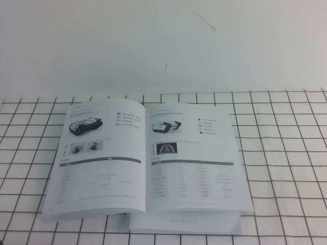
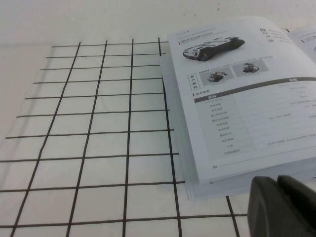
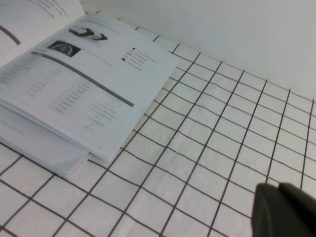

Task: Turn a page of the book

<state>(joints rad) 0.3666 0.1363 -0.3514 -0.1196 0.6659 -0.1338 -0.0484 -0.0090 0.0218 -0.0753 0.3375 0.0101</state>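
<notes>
The book (image 1: 194, 168) lies open and flat on the gridded table, near the front edge in the high view. Its left-hand leaf, the page (image 1: 99, 163), shows a black-and-white vehicle and two small dark pictures. The right-hand leaf (image 1: 204, 173) shows a vehicle over an arch-shaped photo. Neither gripper shows in the high view. My left gripper (image 2: 276, 181) is shut and empty, low by the book's (image 2: 247, 113) near left corner. My right gripper (image 3: 278, 188) is shut and empty, over the grid right of the book (image 3: 74, 89).
The white table cover with black grid lines (image 1: 286, 153) spreads on both sides of the book. A plain white wall (image 1: 163, 46) rises behind it. The book's lower pages stick out at its front edge (image 1: 184, 223).
</notes>
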